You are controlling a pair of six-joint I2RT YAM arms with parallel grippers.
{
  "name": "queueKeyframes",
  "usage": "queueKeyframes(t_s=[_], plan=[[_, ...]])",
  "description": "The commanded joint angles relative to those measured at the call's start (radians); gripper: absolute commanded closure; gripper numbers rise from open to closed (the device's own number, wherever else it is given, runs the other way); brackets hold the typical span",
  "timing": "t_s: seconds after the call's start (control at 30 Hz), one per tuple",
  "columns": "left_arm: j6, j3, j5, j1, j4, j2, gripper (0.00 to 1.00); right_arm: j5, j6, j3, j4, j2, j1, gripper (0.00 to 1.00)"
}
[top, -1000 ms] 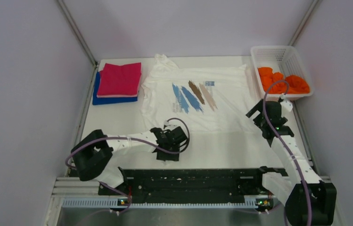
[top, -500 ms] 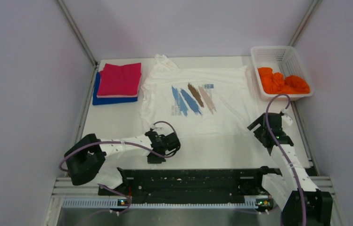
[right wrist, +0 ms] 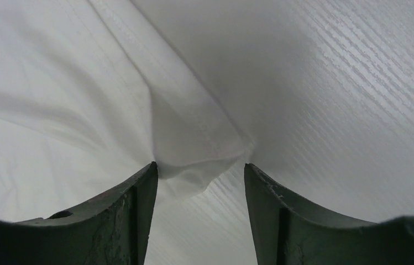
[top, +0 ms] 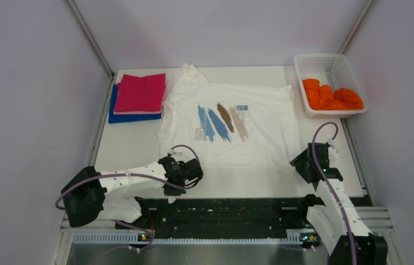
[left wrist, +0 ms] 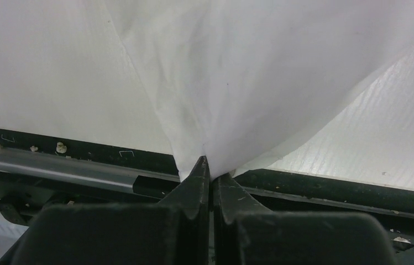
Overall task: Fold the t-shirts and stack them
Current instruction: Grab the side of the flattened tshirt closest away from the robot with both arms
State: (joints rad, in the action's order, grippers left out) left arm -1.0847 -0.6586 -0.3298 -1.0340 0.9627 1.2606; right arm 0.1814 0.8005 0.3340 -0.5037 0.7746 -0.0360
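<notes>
Between the two grippers, spread flat with its print up, lies the white t-shirt [top: 232,124], its collar end on the left and its hem the edge on the right. The left gripper [left wrist: 209,165] is clamped tight on the near sleeve at its fingertips. The cloth fans away from that pinch in a taut sheet, so the sleeve appears raised off the table [top: 132,149] rather than pressed to it. The right gripper [right wrist: 200,171] stands with its jaws apart, straddling the near hem corner: a doubled flap of cloth sits just ahead of and between the fingers, not pinched as far as the wrist view shows. Taking the near sleeve and the near hem corner looks like a way to keep the edge straight, so the shirt can be drawn smooth or its near half carried toward the far side as one fold. I judge the right side must close on its corner too, or the shirt will skew leftward. Far ahead and outward of the left gripper, a folded magenta t-shirt [top: 140,93] lies on a folded blue t-shirt [top: 132,117], the stack the white one should join. Far ahead and outward of the right gripper, an orange t-shirt [top: 331,96] sits bunched in the basket [top: 326,59].
</notes>
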Motion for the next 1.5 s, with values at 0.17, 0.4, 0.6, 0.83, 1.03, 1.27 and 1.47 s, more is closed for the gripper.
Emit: queueKeyframes(t_s=[0.17,0.4,0.6,0.83,1.03,1.27,1.47], plan=[[0.019,-0.043,0.006,0.002,0.002,-0.034,1.0,-0.052,0.056,0.0,-0.079,-0.095,-0.01,0.52],[0.035,-0.027,0.027,0.003,-0.042,-0.038,1.0,-0.172,0.012,0.043,0.078,-0.032,-0.01,0.53],[0.019,-0.007,0.039,0.003,-0.071,-0.051,1.0,-0.204,0.007,0.047,0.259,0.111,-0.01,0.54],[-0.007,-0.004,0.036,0.002,-0.058,-0.062,1.0,0.069,-0.003,0.097,0.123,0.21,-0.023,0.57],[-0.015,-0.008,0.018,0.003,-0.028,-0.075,1.0,0.181,0.022,0.085,-0.002,0.156,-0.058,0.65],[-0.022,0.004,0.002,0.004,0.002,-0.112,1.0,0.203,0.035,0.091,-0.088,0.145,-0.078,0.61],[-0.027,0.018,0.003,0.003,-0.001,-0.165,1.0,0.165,-0.002,0.147,-0.134,-0.022,-0.081,0.55]])
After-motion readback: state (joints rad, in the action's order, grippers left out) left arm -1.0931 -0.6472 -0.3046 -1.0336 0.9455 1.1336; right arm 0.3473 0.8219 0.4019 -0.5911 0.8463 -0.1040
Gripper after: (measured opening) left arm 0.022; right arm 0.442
